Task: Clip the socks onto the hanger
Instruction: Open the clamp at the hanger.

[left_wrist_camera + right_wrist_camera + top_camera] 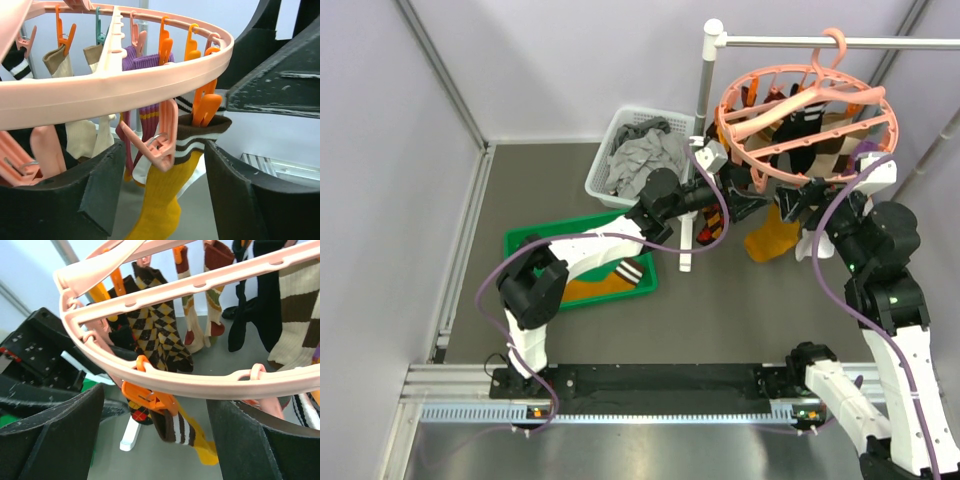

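Down and to the left of the hanger (724, 118), a mustard sock with a brown, white-striped cuff is lying in the green tray (520, 240). Closer in, just left of the hanger's near rim, we are holding the left gripper (162, 165) with its jaws spread wide and gripping nothing. Between those jaws a mustard sock (160, 205) is hanging straight down below the rim, its long axis vertical. An orange clip (206, 107) is biting its brown, white-striped cuff (200, 135), so we are judging this sock as clipped. Just right of that sock, under the same rim, we are keeping the right gripper (155, 405) wide open and empty too, facing the clip from the other side. The next move is probably closing the left gripper here at the hanger; the tray is lying well to the hanger's lower left, on the left arm's side, so that arm is looking like the nearer one.
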Robot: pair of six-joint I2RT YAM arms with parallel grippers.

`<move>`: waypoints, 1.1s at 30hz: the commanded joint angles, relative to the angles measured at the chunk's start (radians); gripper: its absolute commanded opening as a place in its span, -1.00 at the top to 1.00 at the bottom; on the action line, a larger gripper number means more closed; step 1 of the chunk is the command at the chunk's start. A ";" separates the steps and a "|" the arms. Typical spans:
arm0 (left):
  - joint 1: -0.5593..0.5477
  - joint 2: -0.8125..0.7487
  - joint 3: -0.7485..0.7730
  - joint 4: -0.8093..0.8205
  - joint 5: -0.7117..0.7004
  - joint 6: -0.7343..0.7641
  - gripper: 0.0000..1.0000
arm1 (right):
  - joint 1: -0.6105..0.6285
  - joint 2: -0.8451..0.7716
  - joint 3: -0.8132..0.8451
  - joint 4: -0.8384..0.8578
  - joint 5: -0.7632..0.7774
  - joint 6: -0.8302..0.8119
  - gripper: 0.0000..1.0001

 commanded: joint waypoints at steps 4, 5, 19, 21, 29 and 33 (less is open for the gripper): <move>-0.004 -0.004 0.038 0.072 0.014 -0.028 -0.12 | 0.006 -0.016 0.091 -0.038 -0.098 -0.047 -0.62; -0.007 -0.004 0.038 0.072 0.012 -0.028 -0.03 | 0.006 -0.016 0.097 -0.047 -0.118 -0.052 -0.62; -0.052 -0.075 -0.025 -0.010 -0.120 0.067 0.54 | 0.008 0.063 0.240 -0.200 -0.391 -0.104 -0.58; -0.067 -0.093 -0.043 -0.032 -0.184 0.108 0.63 | 0.006 0.076 0.246 -0.200 -0.419 -0.098 -0.54; -0.155 -0.126 -0.047 -0.138 -0.371 0.262 0.78 | 0.006 0.119 0.241 -0.209 -0.404 -0.043 -0.19; -0.195 -0.119 -0.039 -0.158 -0.466 0.305 0.78 | 0.006 0.117 0.194 -0.177 -0.345 -0.003 -0.10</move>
